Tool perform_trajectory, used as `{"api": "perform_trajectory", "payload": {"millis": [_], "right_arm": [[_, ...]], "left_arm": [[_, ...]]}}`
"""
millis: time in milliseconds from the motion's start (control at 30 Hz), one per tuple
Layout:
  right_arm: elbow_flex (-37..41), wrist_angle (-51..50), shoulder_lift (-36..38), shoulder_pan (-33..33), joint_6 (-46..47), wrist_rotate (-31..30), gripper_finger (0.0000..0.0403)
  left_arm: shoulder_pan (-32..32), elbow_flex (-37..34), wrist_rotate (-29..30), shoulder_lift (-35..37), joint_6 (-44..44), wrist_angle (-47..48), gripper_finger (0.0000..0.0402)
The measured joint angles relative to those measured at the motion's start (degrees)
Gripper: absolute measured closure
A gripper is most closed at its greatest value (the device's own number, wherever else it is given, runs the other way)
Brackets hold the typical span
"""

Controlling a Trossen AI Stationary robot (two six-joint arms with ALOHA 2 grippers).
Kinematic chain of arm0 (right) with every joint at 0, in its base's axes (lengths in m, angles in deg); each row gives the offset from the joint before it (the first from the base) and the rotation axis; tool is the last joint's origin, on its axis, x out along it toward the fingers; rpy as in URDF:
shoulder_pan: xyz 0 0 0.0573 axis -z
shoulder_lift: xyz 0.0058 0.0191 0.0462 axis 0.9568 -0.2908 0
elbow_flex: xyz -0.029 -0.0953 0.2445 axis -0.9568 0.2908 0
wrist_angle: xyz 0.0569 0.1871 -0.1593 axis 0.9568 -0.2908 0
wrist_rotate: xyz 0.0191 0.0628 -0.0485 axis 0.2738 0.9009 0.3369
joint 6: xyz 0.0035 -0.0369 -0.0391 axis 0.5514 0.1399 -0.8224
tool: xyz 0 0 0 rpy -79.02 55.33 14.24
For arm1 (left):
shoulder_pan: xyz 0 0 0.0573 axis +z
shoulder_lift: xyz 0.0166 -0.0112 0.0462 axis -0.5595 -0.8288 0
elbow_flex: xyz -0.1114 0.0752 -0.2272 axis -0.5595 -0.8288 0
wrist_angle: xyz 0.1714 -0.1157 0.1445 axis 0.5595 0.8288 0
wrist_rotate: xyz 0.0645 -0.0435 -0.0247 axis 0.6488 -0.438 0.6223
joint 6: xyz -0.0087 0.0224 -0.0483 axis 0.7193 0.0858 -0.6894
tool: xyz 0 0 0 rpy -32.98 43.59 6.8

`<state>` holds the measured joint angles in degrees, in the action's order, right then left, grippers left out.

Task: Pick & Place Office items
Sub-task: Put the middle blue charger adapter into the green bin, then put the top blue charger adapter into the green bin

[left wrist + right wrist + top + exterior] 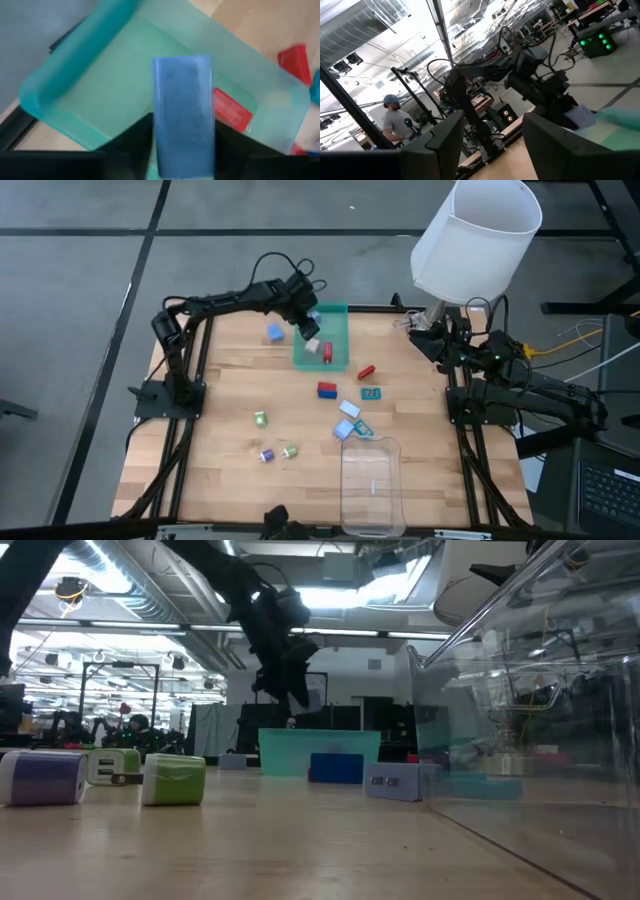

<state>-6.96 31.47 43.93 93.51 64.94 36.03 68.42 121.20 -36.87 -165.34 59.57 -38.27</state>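
Item: blue flat piece (pixel 183 115) — between my left gripper's (pixel 308 326) fingers, hanging over the green tray (pixel 336 315). Whether those jaws pinch it or have let go, I cannot tell. Step, as I judge: release into the tray; next calls for lifting clear. Right gripper (pixel 490 145) — spread, empty, parked at the table's far right corner. Only the left wrist view shows a red piece (pixel 231 109) inside the tray close up.
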Motion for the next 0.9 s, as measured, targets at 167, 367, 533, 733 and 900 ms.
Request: {"api": "perform_trajectory", "payload": {"millis": [167, 367, 533, 733, 900], "right_arm": [[-0.02, -0.01, -0.02, 0.02, -0.22, -0.31, 0.0202], [-0.02, -0.02, -0.32, 0.02, -1.10, -2.68, 0.0202], [-0.02, -0.02, -0.35, 0.02, -1.11, -3.03, 0.0202], [-0.02, -0.02, -0.35, 0.02, -1.07, -3.04, 0.0202], [-0.02, -0.02, -0.39, 0.02, 0.23, -3.47, 0.0202]], "left_arm": [[-1.80, -0.02, 0.90, -0.03, 7.15, -1.62, 0.0123], [-3.92, 0.14, 7.83, 0.01, 1.87, -3.63, 0.0096], [-3.48, 0.26, 17.69, 0.49, -23.41, 3.68, 0.0101], [-1.68, -2.18, 22.45, 0.54, -43.18, 10.00, 0.0100], [1.79, -2.27, 20.41, 0.06, -45.77, 10.87, 0.0100]]}}
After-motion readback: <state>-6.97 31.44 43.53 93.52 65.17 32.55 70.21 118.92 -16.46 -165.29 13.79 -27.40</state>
